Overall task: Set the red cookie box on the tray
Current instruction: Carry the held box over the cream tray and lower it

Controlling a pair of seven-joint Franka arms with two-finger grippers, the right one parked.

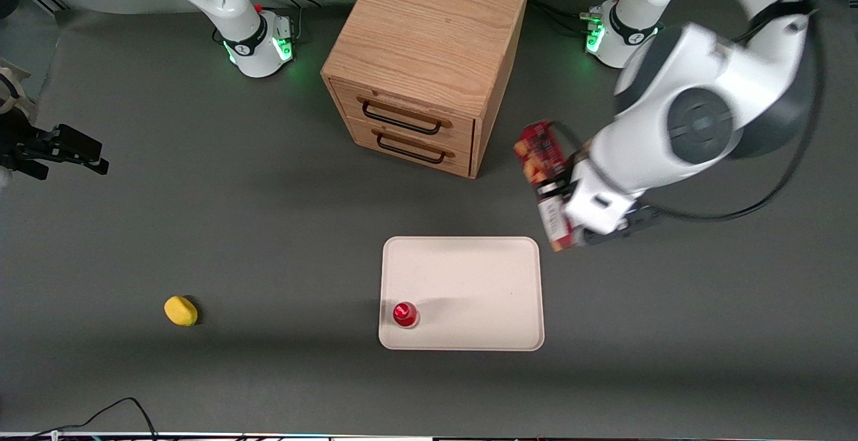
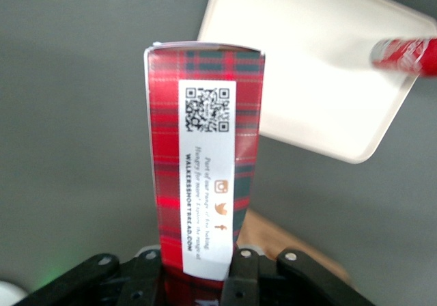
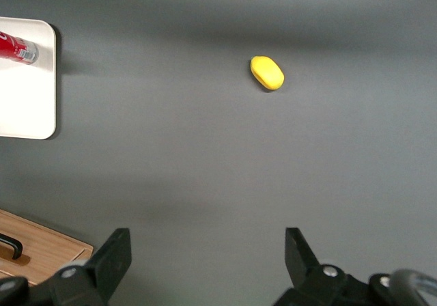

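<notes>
The left arm's gripper [image 1: 562, 201] pinches the long dark-red tartan cookie box [image 1: 541, 167] across its middle, held in the air above the grey counter [image 1: 201, 226], between the wooden two-drawer cabinet [image 1: 422, 59] and the flat cream-white tray [image 1: 469, 273], off the tray's corner. A small red-capped object [image 1: 405, 313] stands on the tray.

From the left wrist, the box [image 2: 205, 162] sticks out past the black fingers [image 2: 242, 279] clamped on its sides, its white label facing up, with the tray [image 2: 307, 67] lying below its tip.

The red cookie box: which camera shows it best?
The left wrist view: the red cookie box fills it, held by the gripper. The front view shows it partly hidden under the arm, near the tray. The right wrist view misses it.
</notes>
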